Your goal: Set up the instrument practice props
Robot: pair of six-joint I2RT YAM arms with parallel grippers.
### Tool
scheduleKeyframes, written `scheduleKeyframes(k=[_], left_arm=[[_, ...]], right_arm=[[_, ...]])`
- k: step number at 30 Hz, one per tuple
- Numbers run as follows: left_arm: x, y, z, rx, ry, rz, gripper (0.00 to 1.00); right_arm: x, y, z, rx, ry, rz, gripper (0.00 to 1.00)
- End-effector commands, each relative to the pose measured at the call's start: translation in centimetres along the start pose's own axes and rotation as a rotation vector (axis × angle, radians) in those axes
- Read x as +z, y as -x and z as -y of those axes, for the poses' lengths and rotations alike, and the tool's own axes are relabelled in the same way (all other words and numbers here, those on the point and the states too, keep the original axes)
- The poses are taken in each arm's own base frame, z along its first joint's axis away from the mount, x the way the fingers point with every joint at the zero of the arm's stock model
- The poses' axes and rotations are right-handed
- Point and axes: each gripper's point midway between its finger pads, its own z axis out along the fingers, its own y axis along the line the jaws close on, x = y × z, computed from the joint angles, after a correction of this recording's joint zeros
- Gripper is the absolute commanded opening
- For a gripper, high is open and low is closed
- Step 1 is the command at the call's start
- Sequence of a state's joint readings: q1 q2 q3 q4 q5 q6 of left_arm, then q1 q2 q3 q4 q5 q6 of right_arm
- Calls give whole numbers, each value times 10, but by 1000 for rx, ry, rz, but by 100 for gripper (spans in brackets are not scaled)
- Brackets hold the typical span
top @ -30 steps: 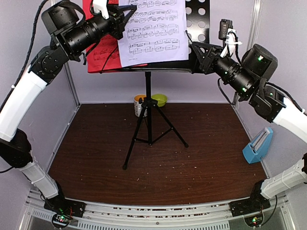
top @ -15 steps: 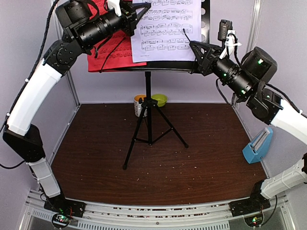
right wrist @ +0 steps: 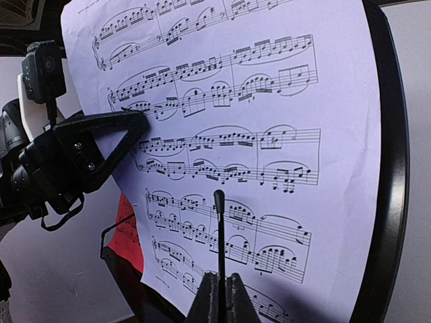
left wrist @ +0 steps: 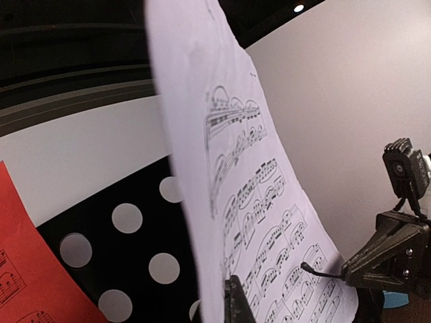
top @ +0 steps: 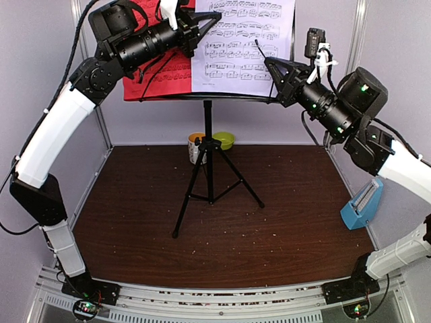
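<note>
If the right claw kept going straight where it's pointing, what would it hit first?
Most likely the pale sheet-music page on the black stand desk. The right gripper aims at its lower half, though the gap is hard to judge.

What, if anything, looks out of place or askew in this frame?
The lilac page is not flat: pinched at its left edge by the left fingers, it bows away from the music desk. The metronome sits off at the table's right edge, apart from the stand. Pale crumbs dot the tabletop.

No words or numbers are legible; only music notation on the pale page (right wrist: 269,101) and red page (top: 161,75).
</note>
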State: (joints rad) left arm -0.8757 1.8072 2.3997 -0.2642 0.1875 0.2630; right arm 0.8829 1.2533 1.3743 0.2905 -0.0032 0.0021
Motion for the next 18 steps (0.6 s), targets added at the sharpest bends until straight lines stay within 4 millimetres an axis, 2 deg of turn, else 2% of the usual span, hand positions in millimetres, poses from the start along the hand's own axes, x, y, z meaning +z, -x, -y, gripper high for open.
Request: scheduleKeyframes(k=[1,10,13,18], left_arm=[[2,8,-2,-13,-9,44,0],[5,4,-2,-33,-8,38,1],[3,3,-4,-29,3,28,21],[-5,13,-9,-20,19,37,38]], right_arm=[[0,18,-6,-5,38,74,0],[1,19,-7,-9,37,75,0],[1,17,-6,-11,33,72,0],[1,15,-5,-11,30,71,0]])
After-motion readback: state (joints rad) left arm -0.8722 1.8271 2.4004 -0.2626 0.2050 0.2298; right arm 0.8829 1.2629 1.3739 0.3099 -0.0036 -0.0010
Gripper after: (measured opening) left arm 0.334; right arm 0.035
